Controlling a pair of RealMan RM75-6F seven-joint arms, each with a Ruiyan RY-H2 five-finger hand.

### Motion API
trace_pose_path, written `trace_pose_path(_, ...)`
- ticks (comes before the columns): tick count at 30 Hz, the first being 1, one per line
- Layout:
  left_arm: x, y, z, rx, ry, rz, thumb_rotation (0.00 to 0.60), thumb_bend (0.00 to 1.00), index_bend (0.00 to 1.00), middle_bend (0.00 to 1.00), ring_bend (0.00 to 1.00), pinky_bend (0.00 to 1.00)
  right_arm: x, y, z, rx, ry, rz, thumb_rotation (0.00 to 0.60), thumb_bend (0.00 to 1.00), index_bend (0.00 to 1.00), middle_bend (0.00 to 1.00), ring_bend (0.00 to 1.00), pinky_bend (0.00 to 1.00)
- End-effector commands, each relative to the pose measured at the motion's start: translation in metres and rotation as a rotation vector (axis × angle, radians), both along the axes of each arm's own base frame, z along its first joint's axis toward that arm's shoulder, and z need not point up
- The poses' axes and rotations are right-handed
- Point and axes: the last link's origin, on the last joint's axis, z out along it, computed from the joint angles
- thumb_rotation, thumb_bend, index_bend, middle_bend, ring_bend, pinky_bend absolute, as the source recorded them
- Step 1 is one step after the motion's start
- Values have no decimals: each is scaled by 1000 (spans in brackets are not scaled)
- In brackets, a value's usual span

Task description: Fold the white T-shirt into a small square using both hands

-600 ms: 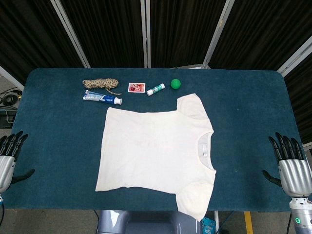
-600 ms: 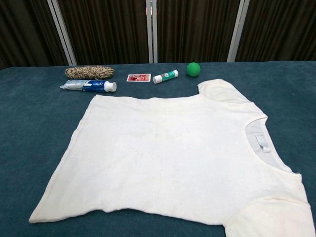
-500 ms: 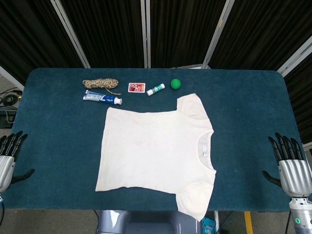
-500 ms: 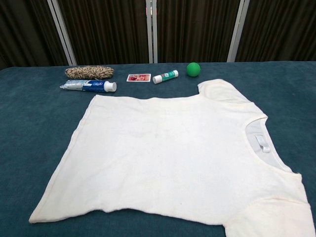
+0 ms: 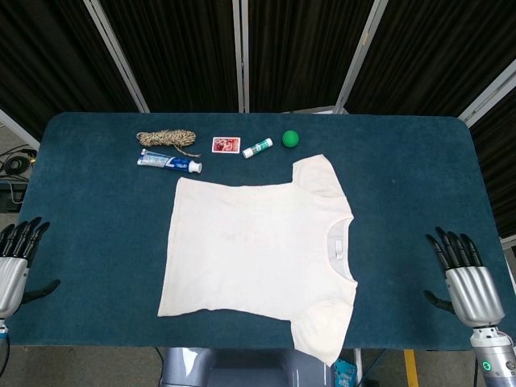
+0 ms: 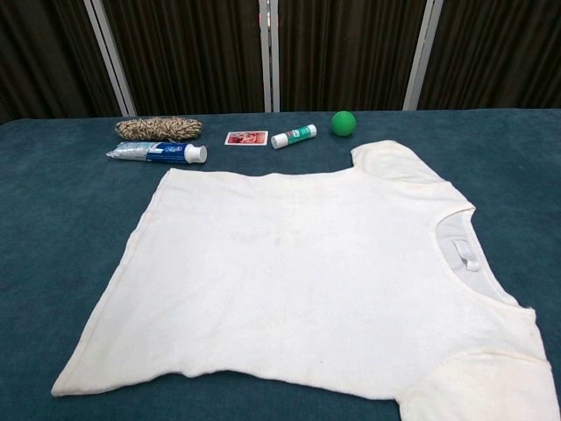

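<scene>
A white T-shirt [image 5: 258, 250] [image 6: 307, 272] lies spread flat in the middle of the dark blue table [image 5: 97, 201], collar toward the right and hem toward the left. At the table's front left corner my left hand [image 5: 14, 262] hovers with its fingers apart, holding nothing. Far off to the shirt's right, near the front right edge, my right hand [image 5: 461, 270] is spread open and empty. Neither hand touches the shirt. The chest view shows no hands.
Along the far side lie a coil of rope [image 5: 167, 139], a toothpaste tube [image 5: 169, 163], a small red card [image 5: 226, 145], a glue stick [image 5: 258, 147] and a green ball [image 5: 290, 138]. One sleeve [image 5: 322, 334] hangs over the front edge.
My right hand has shifted left, in toward the shirt. The left hand has stayed in place at the left border. The shirt has not moved.
</scene>
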Motion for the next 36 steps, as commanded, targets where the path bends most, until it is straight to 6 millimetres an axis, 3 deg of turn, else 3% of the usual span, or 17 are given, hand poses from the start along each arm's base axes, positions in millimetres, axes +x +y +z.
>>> trace_pose_path(1, 1, 1, -2, -2, 2, 2, 600, 0, 0, 0, 0, 0, -7, 3, -29, 233, -29, 117, 600, 0, 229, 21, 0, 0)
trace_pose_path(5, 1, 2, -2, 1, -1, 9, 600, 0, 0, 0, 0, 0, -13, 3, -46, 349, -21, 250, 600, 0, 307, 51, 0, 0)
trace_pose_path(14, -1, 4, -3, 1, 8, 15, 600, 0, 0, 0, 0, 0, -15, 3, -85, 560, 29, 448, 600, 0, 370, 91, 0, 0)
trace_pose_path(36, -2, 4, -1, 3, -1, 23, 600, 0, 0, 0, 0, 0, -2, -2, -128, 550, 121, 616, 600, 0, 408, 126, 0, 0)
